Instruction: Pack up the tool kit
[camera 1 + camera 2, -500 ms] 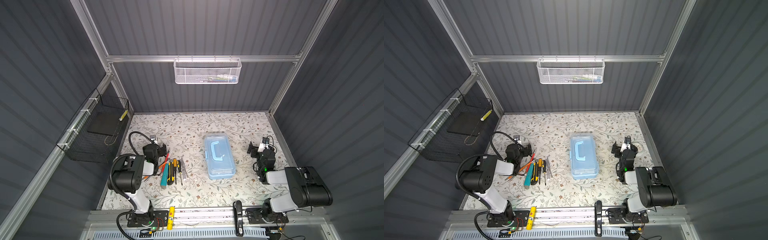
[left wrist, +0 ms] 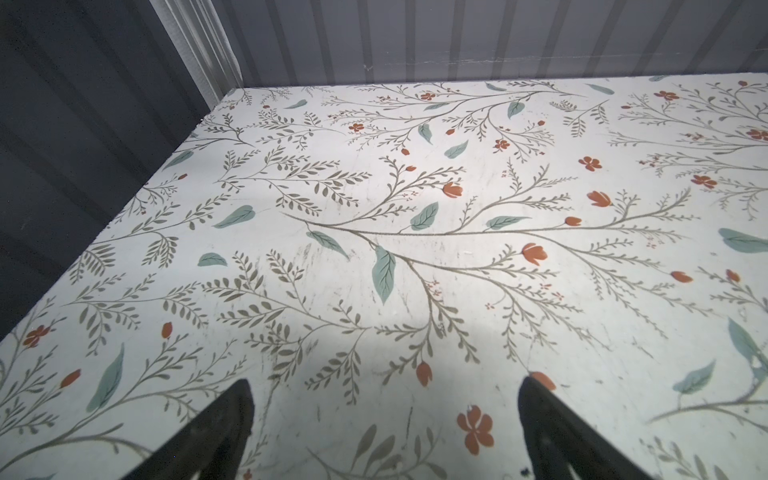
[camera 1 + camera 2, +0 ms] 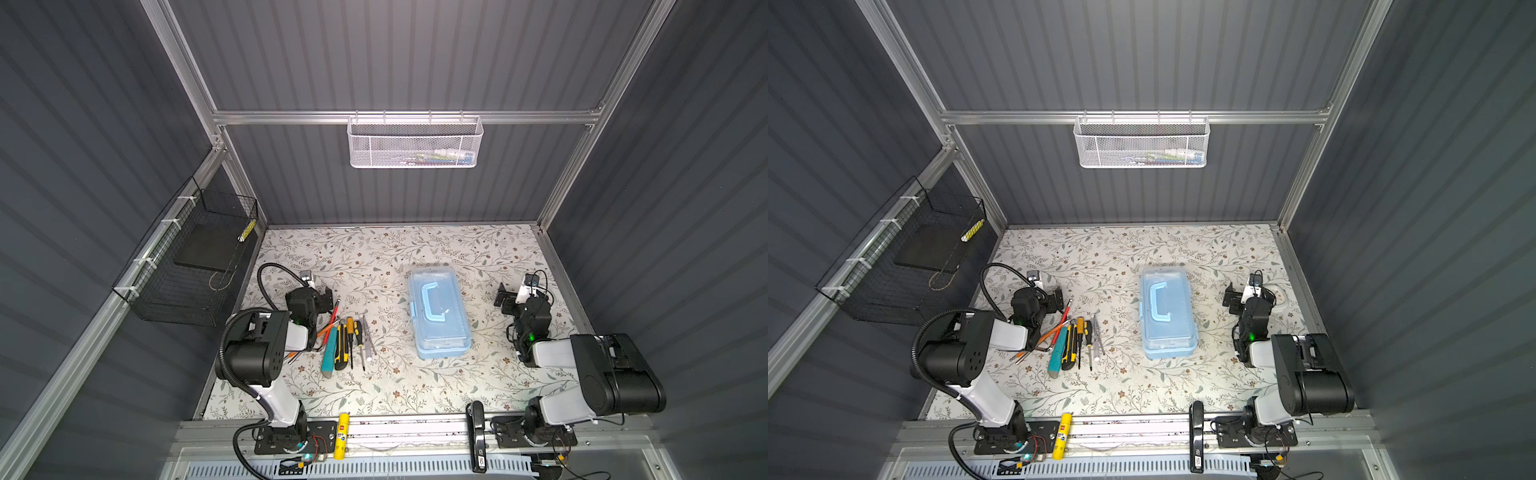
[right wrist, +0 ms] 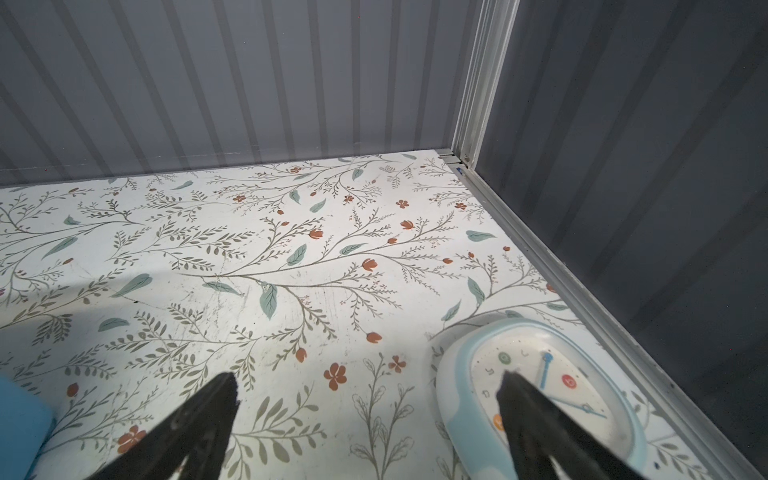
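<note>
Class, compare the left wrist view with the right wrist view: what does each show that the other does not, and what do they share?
Only the left wrist view: the left tool, open over bare table.
Only the right wrist view: the right tool, open, a clock lying face up, and a corner of the blue box.
Both: the flowered table and the ribbed grey back wall.

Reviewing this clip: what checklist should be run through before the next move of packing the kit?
1. Left tool open and empty: ok.
2. Right tool open and empty: ok.
3. Box lid open for packing: not ok, it is shut.
4. Knife and screwdrivers lying free on the table: ok.
5. Clock out of the way: cannot tell; it lies close by the right tool.
</note>
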Robot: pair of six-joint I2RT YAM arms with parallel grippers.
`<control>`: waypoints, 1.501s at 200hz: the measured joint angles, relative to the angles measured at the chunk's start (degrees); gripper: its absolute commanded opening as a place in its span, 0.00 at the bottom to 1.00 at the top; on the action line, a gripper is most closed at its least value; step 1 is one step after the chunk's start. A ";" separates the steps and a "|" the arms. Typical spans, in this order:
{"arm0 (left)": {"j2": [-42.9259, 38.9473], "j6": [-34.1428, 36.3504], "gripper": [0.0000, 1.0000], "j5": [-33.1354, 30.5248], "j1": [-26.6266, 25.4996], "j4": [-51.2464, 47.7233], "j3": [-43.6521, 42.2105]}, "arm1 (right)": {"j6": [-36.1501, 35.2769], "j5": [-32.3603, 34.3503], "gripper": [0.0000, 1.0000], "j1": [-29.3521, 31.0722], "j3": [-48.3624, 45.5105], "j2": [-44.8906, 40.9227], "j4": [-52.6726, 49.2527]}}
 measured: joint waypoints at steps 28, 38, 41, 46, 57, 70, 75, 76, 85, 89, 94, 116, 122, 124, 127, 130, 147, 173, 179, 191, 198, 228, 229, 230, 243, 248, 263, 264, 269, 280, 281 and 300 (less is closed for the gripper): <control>0.00 0.00 0.99 0.00 0.00 0.00 0.00 | 0.22 -0.63 0.99 -0.57 0.61 -0.04 -0.76; 0.00 0.02 0.99 0.00 0.00 0.00 0.00 | 0.24 -0.90 0.99 -0.66 0.68 -0.04 -0.76; 0.00 0.00 0.99 0.00 0.00 0.00 0.00 | 0.24 -0.94 0.99 -0.68 0.68 -0.04 -0.76; 0.00 0.00 0.99 0.00 0.00 0.00 0.00 | 0.28 -1.03 0.99 -0.72 0.68 -0.04 -0.79; 0.00 0.00 1.00 0.00 0.00 0.00 0.00 | 0.35 -1.16 0.99 -0.76 0.68 -0.07 -0.81; 0.00 0.00 0.99 0.00 0.00 0.00 0.00 | 0.39 -1.27 0.99 -0.76 0.68 -0.09 -0.81; 0.00 0.00 0.99 0.00 0.00 0.00 0.00 | 0.39 -1.27 0.99 -0.76 0.68 -0.11 -0.81; 0.00 0.00 0.99 0.00 0.00 0.00 0.00 | 0.39 -1.27 0.99 -0.76 0.68 -0.11 -0.81; 0.00 0.00 1.00 0.00 0.00 0.00 0.00 | 0.39 -1.27 0.99 -0.79 0.68 -0.15 -0.81; 0.00 0.00 0.99 0.00 0.00 0.00 0.00 | 0.39 -1.29 0.99 -0.81 0.68 -0.15 -0.81; 0.00 0.00 0.99 0.00 0.00 0.00 0.00 | 0.39 -1.29 0.99 -0.83 0.68 -0.15 -0.83; 0.00 0.00 1.00 0.00 0.00 0.00 0.00 | 0.42 -1.38 0.99 -0.90 0.68 -0.15 -0.83; 0.00 0.00 0.99 0.00 0.00 0.00 0.00 | 0.44 -1.44 0.99 -0.92 0.70 -0.15 -0.92; 0.00 0.00 0.99 0.00 0.00 0.00 0.00 | 0.44 -1.46 0.99 -0.92 0.70 -0.15 -0.96; 0.00 0.00 0.99 0.00 0.00 0.00 0.00 | 0.48 -1.57 0.99 -0.98 0.72 -0.15 -1.09; 0.00 0.00 0.99 0.00 0.00 0.00 0.00 | 0.55 -1.68 0.99 -1.03 0.76 -0.17 -1.22; 0.00 0.00 0.99 0.00 0.00 0.00 0.00 | 0.83 -3.04 0.99 -1.77 1.31 -0.20 -2.49; 0.00 0.00 0.99 0.00 0.00 0.00 0.00 | 1.57 -5.35 0.99 -3.34 2.08 -0.26 -3.82; 0.00 0.00 0.99 -0.02 0.00 -0.02 0.00 | 1.68 -5.77 0.99 -3.58 2.08 -0.31 -3.87; -0.15 -0.11 1.00 -0.26 0.00 -0.79 0.07 | 1.73 -6.19 0.99 -3.72 2.08 -0.39 -3.96; -0.52 -0.24 0.99 -0.63 0.00 -2.23 0.28 | 1.75 -6.21 0.99 -3.72 2.12 -0.74 -4.59; -6.16 -2.82 0.99 -2.12 0.00 -19.30 7.56 | 1.51 -4.92 0.94 -2.54 3.48 -6.80 -11.50; -6.36 -2.91 1.00 -2.12 0.00 -19.76 7.82 | 1.44 -4.76 0.93 -2.45 3.58 -6.99 -11.85; -6.60 -3.04 1.00 -2.16 0.00 -20.41 8.22 | 1.42 -4.63 0.93 -2.36 3.72 -7.23 -12.17; -10.67 -5.66 1.00 0.15 0.00 -26.99 12.83 | 1.22 -3.23 0.91 -0.04 6.84 -11.39 -19.30; -12.39 -6.91 0.99 1.92 0.00 -29.09 14.45 | 1.42 -3.19 0.89 0.98 8.52 -12.94 -22.27; -16.39 -10.27 0.99 7.39 -0.11 -33.09 17.51 | 2.29 -4.11 0.84 4.04 15.80 -16.83 -33.62; -16.55 -10.38 0.99 7.65 -0.11 -33.24 17.59 | 2.40 -4.26 0.83 4.17 16.22 -16.98 -34.16; -17.66 -11.74 0.99 9.81 -0.44 -34.27 18.08 | 2.69 -4.79 0.83 5.18 18.84 -17.84 -37.64; -19.17 -13.92 0.99 13.35 -1.29 -36.02 18.21 | 3.74 -5.81 0.80 7.76 25.22 -19.21 -46.05; -19.32 -14.25 0.99 13.84 -1.55 -36.39 18.21 | 3.72 -5.92 0.80 8.00 25.68 -19.28 -46.64; -19.76 -16.92 1.00 17.73 -5.73 -39.76 17.53 | 5.35 -9.03 0.76 13.16 34.80 -20.33 -59.67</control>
